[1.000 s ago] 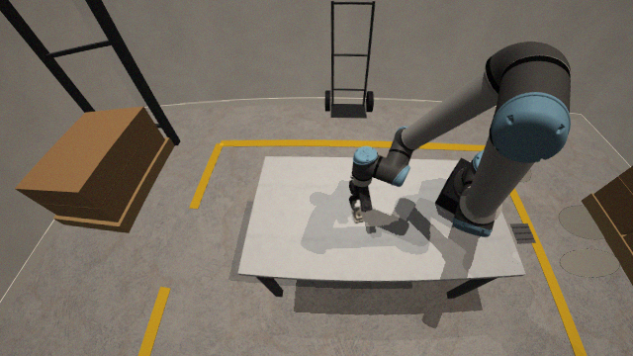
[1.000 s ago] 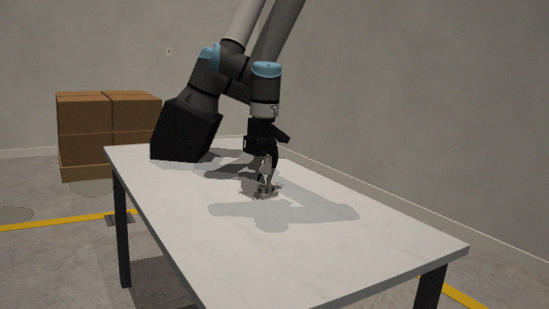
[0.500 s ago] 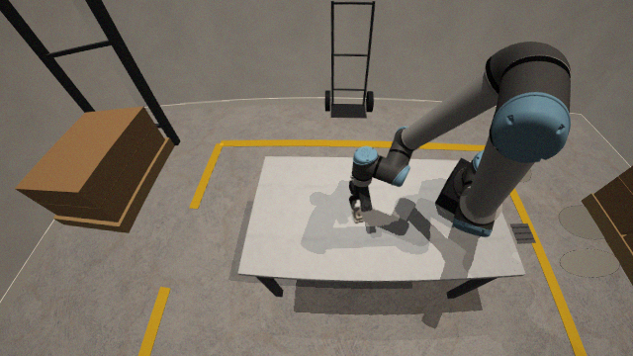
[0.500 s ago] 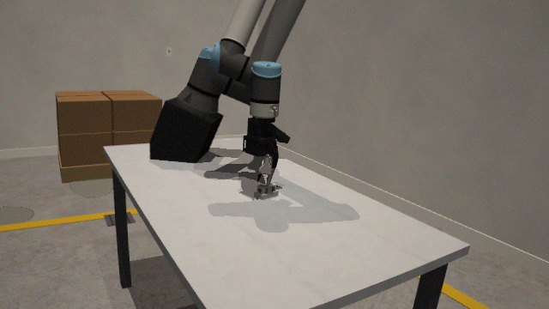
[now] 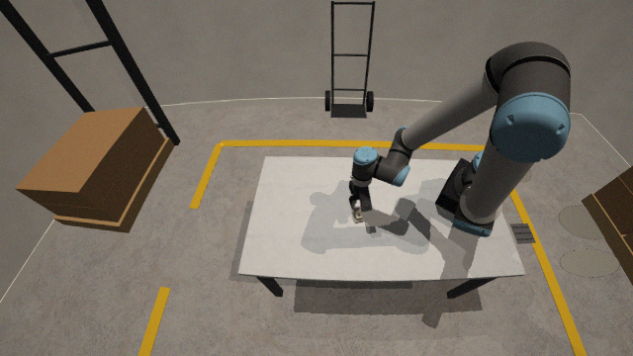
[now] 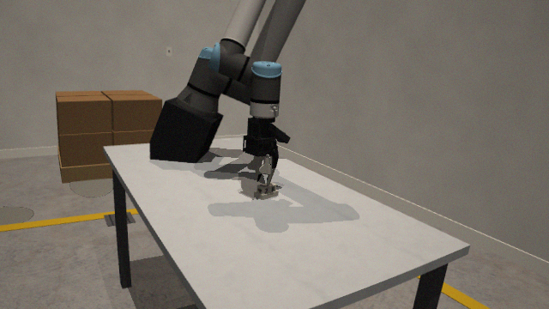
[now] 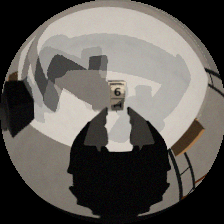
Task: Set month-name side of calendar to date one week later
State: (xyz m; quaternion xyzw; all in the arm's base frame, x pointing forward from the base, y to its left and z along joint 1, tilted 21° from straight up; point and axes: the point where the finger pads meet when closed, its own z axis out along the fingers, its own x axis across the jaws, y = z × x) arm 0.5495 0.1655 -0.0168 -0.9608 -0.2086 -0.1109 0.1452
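Observation:
The small desk calendar [image 6: 263, 190] stands on the white table near its middle; it also shows in the top view [image 5: 357, 217]. In the wrist view a pale cube [image 7: 116, 91] with a "6" facing the camera lies just beyond my fingertips, with a dark part [image 7: 117, 105] of the calendar right below it. The second cube and the month's name are too small to make out. My gripper [image 6: 267, 179] points straight down, just above the calendar. Its fingers stand partly apart, with bare table showing between them and nothing held.
The arm's black base block [image 6: 184, 129] sits at the table's back corner. Stacked cardboard boxes [image 6: 107, 129] stand on the floor behind the table. A hand truck [image 5: 350, 59] stands by the far wall. Yellow floor tape [image 5: 346, 143] rings the table.

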